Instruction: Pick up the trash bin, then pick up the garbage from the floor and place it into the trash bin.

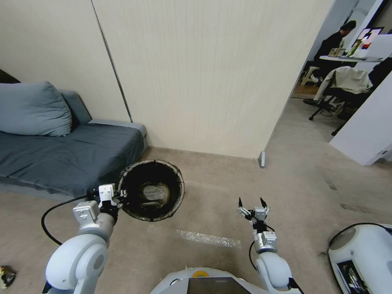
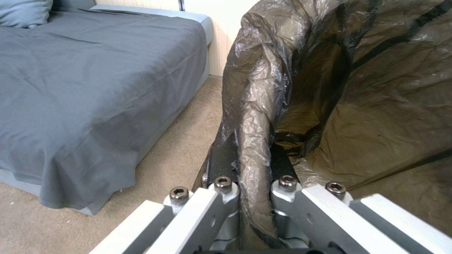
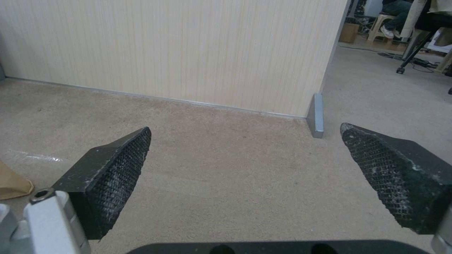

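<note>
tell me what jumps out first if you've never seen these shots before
The eye lands on the trash bin, its dark bag folded over the rim, held up above the beige floor beside the grey sofa. The left gripper is clamped on its near rim, one finger inside the bag and one outside. To the right, the right gripper hovers open over bare carpet, holding nothing.

Soft, even indoor light fills the head view, with no hard shadows on the carpet (image 1: pixel 228 192); straight lines bow outward toward the edges, most at 2 and 10 o'clock. The room past the wall (image 1: pixel 212 73), at 2 o'clock, is brighter and slightly washed out. In the left wrist view the bag lining (image 2: pixel 263 88) carries small pale glints, and its nearest folds are blurred.
</note>
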